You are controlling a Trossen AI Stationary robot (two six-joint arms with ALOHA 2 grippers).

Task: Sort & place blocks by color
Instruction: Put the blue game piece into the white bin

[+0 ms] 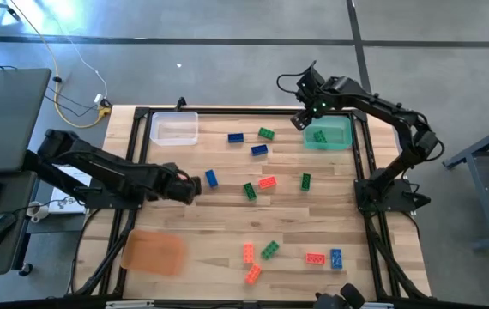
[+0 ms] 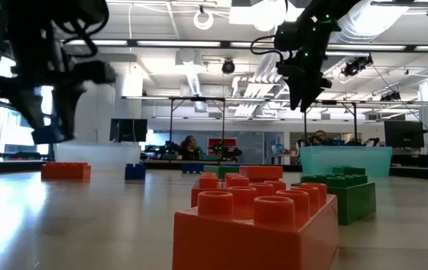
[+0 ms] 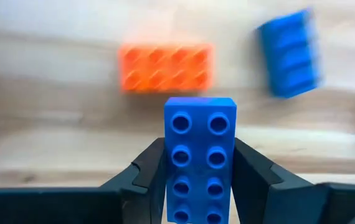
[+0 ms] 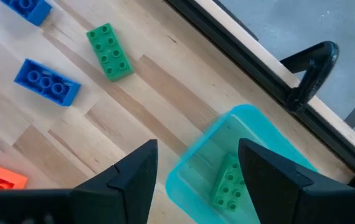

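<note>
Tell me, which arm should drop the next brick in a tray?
Probably the left. Its pincer is shut on a blue studded plastic brick, ready to carry to the clear plastic tray. The right pincer hangs open and empty over the green plastic tray.

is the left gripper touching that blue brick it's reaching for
Touching. In the left wrist view both fingers press flush against the blue brick's sides, no gap.

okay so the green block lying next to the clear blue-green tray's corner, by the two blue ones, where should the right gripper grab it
Come straight down on the green block and close across its two long sides. It lies flat, studs up, clear of the blue blocks, so the right gripper, now open, has room.
</note>
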